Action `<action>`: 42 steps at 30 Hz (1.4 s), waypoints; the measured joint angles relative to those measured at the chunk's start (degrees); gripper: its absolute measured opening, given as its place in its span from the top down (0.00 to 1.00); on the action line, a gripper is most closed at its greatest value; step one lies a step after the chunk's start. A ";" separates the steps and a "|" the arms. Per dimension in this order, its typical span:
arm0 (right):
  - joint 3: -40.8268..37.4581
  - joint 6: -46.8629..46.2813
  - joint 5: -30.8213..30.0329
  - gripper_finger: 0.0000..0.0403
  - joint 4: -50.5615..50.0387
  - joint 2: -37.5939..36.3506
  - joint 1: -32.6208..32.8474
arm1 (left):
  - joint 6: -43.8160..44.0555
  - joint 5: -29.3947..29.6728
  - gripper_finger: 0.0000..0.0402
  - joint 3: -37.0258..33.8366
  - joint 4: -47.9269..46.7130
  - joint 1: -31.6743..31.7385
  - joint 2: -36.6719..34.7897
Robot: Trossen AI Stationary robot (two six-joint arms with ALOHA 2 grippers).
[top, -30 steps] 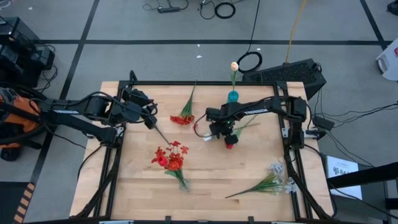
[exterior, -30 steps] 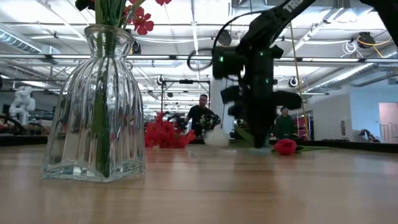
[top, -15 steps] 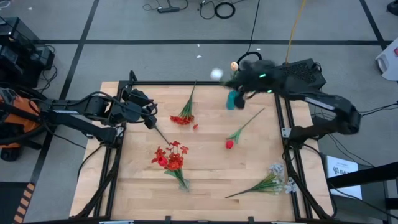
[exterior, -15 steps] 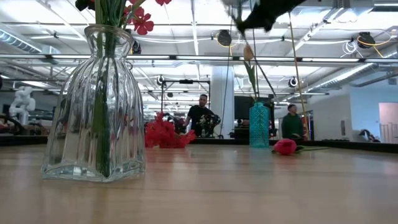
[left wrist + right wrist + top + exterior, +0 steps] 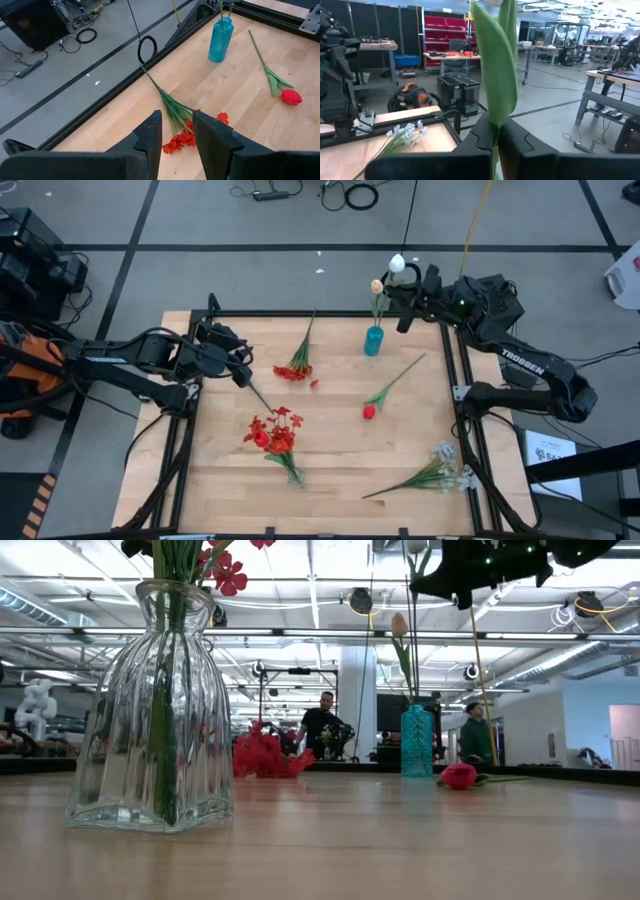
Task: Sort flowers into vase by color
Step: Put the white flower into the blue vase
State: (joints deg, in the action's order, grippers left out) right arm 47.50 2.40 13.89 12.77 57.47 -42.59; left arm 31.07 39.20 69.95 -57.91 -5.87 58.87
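My right gripper (image 5: pixel 406 308) is up over the table's far right corner, shut on a white tulip (image 5: pixel 397 263) whose bud stands above it. Just left of it, a teal vase (image 5: pixel 373 340) holds a cream tulip (image 5: pixel 377 285). A clear glass vase (image 5: pixel 155 710) near the front holds red blossoms (image 5: pixel 272 430). Lying flat on the table are a red rosebud (image 5: pixel 369 412), a red blossom stem (image 5: pixel 294 368) and a pale spray (image 5: pixel 440 470). My left gripper (image 5: pixel 243 372) waits open at the left, with nothing between its fingers (image 5: pixel 150 137). My right gripper pinches the tulip's green stalk (image 5: pixel 494 137) between its two fingers, just under a long leaf (image 5: pixel 495 75). The fingers point level and lie across the stalk. The tulip stands about upright, its bud on top, lifted clear of the table.
A black frame (image 5: pixel 330 315) rims the wooden table (image 5: pixel 330 490). There is bare wood between the rosebud and the glass vase. Beyond the far edge, people (image 5: pixel 322 725) stand in the room.
My right gripper has risen from the table's middle beside the rosebud and swung toward the far right corner, tipping from pointing down to level. The white tulip has gone with it, lifted clear and turned upright. The rosebud has stayed on the table.
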 joint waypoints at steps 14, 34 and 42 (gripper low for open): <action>-7.09 -1.99 4.35 1.00 9.83 5.65 -3.69 | 0.02 0.02 0.71 0.00 0.24 0.02 0.01; -10.24 -2.41 4.49 0.68 -0.70 5.88 -3.48 | -0.33 0.04 0.71 0.00 0.42 0.02 0.02; -2.31 7.88 1.81 0.59 -20.31 0.11 -3.45 | -0.31 0.04 0.71 0.00 0.42 0.01 0.00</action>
State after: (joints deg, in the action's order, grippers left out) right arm 45.19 10.27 15.70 -7.54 57.58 -46.04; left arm 30.76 39.24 69.95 -57.49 -5.86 58.87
